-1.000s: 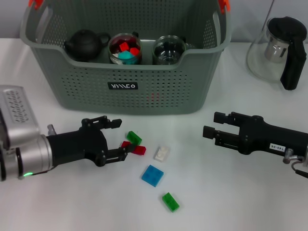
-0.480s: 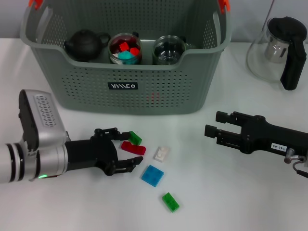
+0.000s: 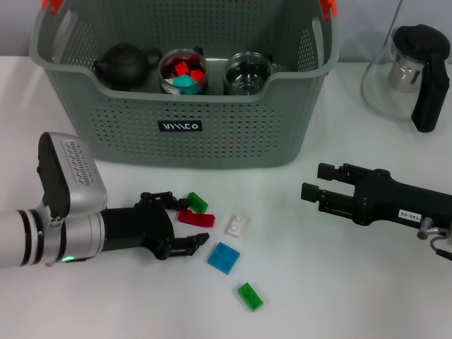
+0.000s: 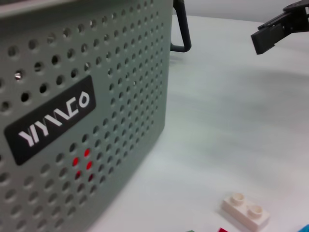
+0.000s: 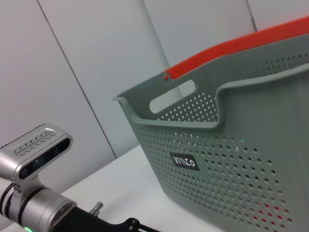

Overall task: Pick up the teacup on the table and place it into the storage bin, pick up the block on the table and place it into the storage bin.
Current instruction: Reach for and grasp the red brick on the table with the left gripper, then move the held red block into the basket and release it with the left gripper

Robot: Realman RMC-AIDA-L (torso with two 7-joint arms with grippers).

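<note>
Several blocks lie on the table in front of the storage bin point(image 3: 106, 134): a red block point(image 3: 197, 219), a green one point(image 3: 198, 203), a white one point(image 3: 237, 225), a blue one point(image 3: 223, 256) and another green one point(image 3: 250, 296). My left gripper point(image 3: 189, 219) lies low over the table, open, with the red block between its fingertips. Two glass teacups point(image 3: 183, 70) point(image 3: 248, 73) stand inside the bin, one holding blocks. Off to the right, my right gripper point(image 3: 313, 181) hovers open and holds nothing. In the left wrist view I see the bin wall point(image 4: 120, 96) and the white block point(image 4: 245, 211).
A black teapot point(image 3: 126, 63) sits in the bin's left end. A glass teapot with a black handle point(image 3: 415, 70) stands at the back right. The right wrist view shows the bin point(image 5: 231, 159) and my left arm point(image 5: 34, 193).
My left arm has come down to the table, and its open fingers now straddle the red block. The right arm has barely moved.
</note>
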